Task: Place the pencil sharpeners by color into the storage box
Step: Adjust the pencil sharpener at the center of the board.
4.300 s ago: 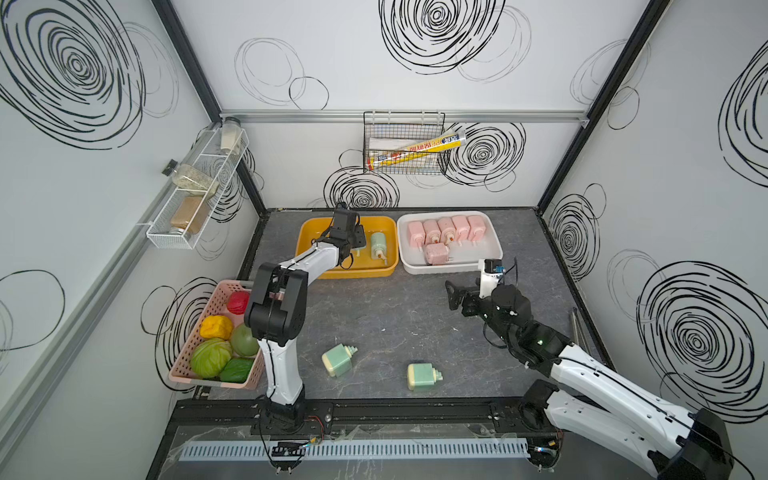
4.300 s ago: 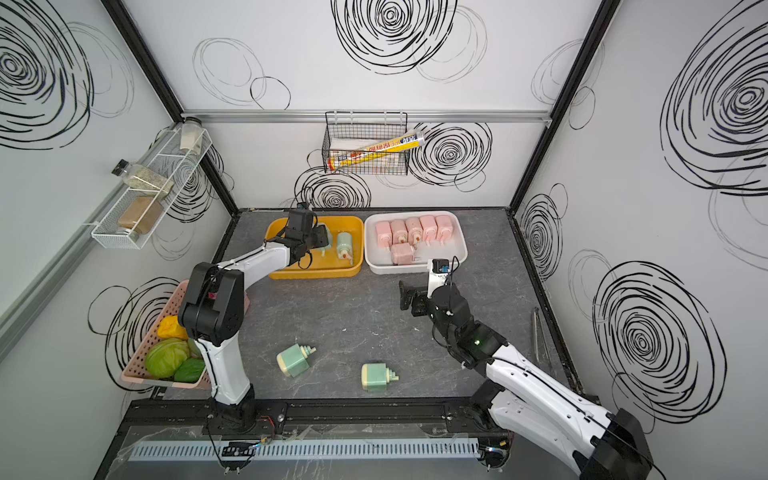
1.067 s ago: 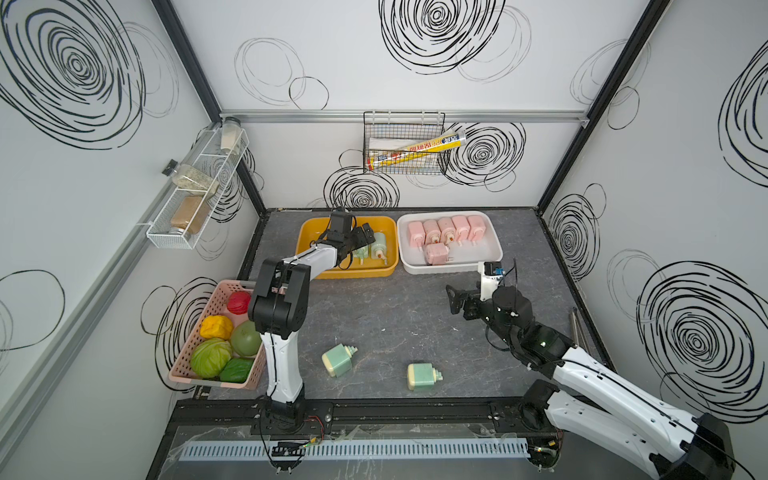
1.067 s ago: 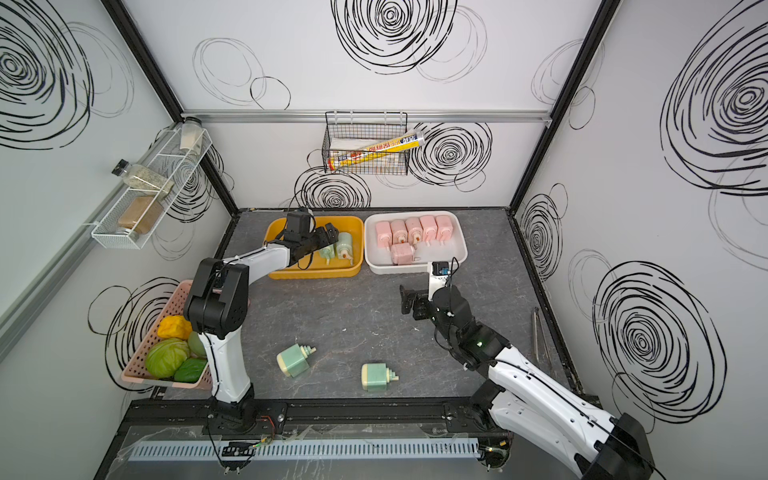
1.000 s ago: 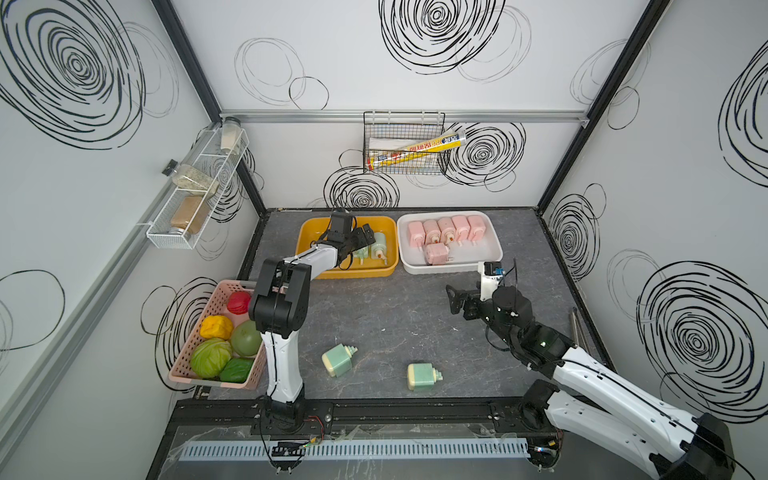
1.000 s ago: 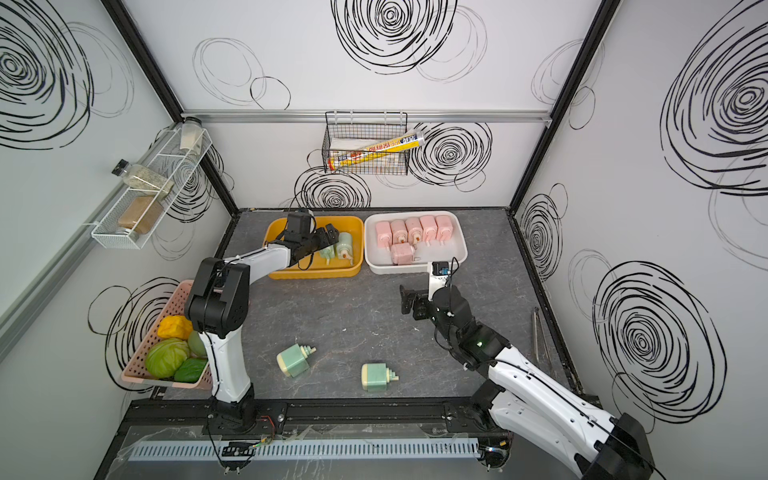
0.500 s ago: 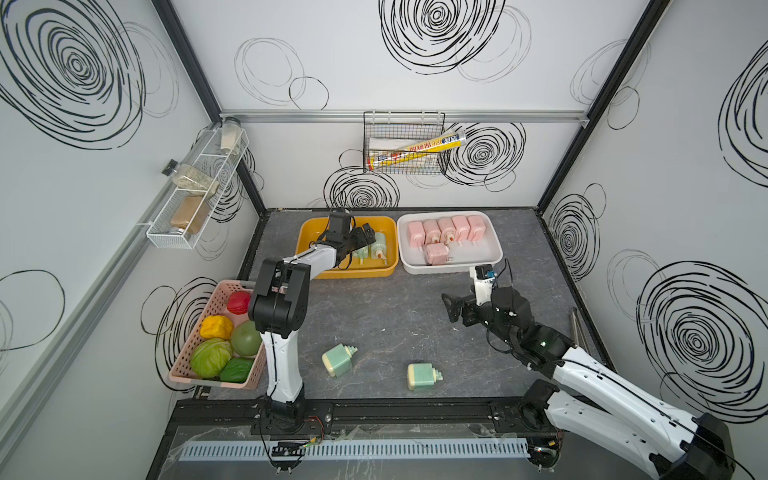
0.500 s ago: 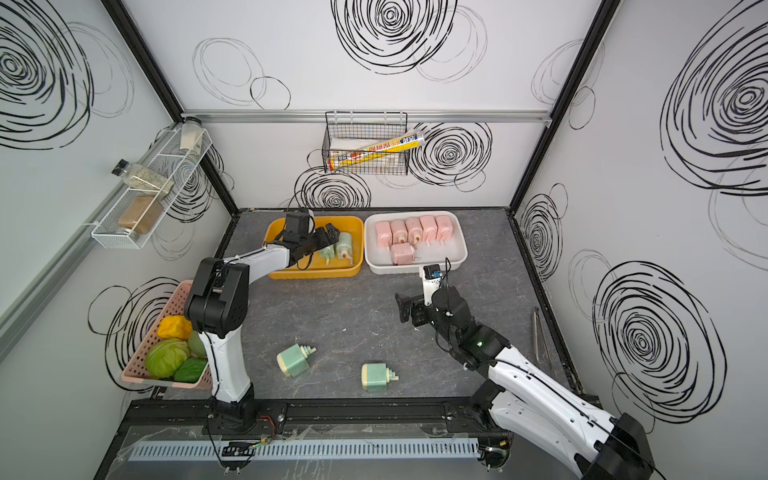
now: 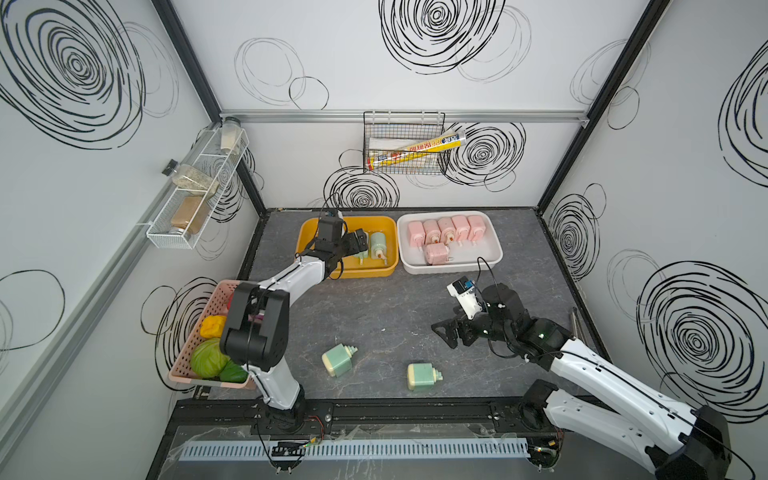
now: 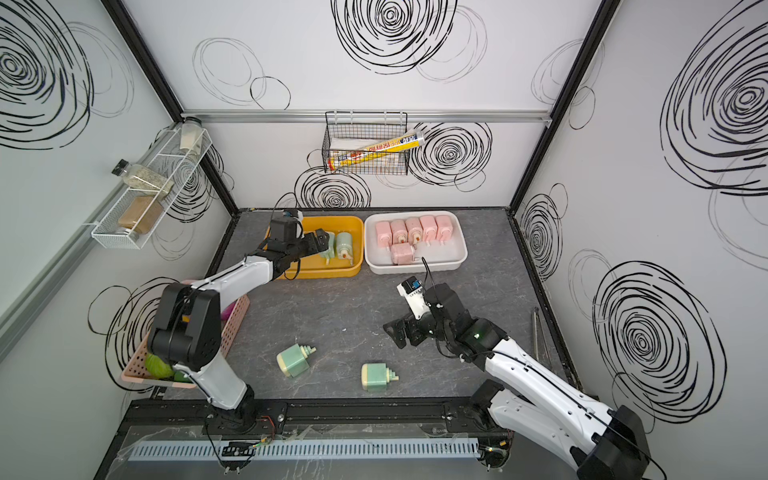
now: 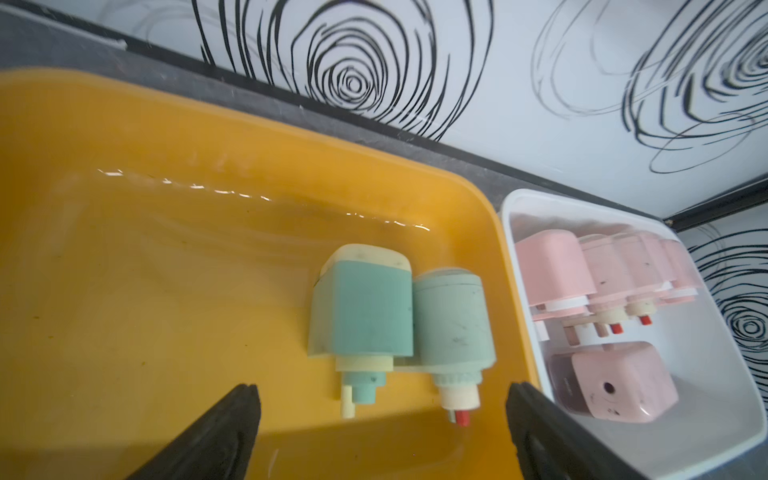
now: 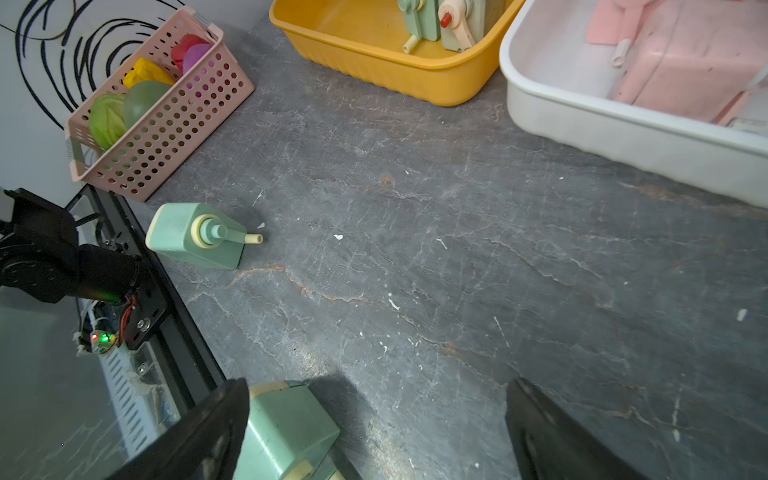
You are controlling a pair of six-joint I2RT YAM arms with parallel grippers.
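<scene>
On the grey tabletop (image 9: 395,307), the colour sort looks mostly done. Six pink pencil sharpeners (image 9: 446,228) sit in the white tray (image 9: 457,269) at the back, five in a row and one lying in front of them. Two green sharpeners (image 11: 361,307) lie side by side, touching, in the yellow tray (image 9: 374,272) just beside it.

Two more green ones wait near the front edge: the left loose sharpener (image 9: 337,360) and the right loose sharpener (image 9: 422,376) (the toy fruits in the pink basket (image 12: 174,137) play no part).

The left gripper (image 9: 356,244) hangs over the yellow tray, jaws spread with nothing between them. The right gripper (image 9: 446,334) hovers low above the table near the right loose sharpener, jaws likewise wide and empty.

By the look of it, two pickups are left, both bound for the yellow tray.
</scene>
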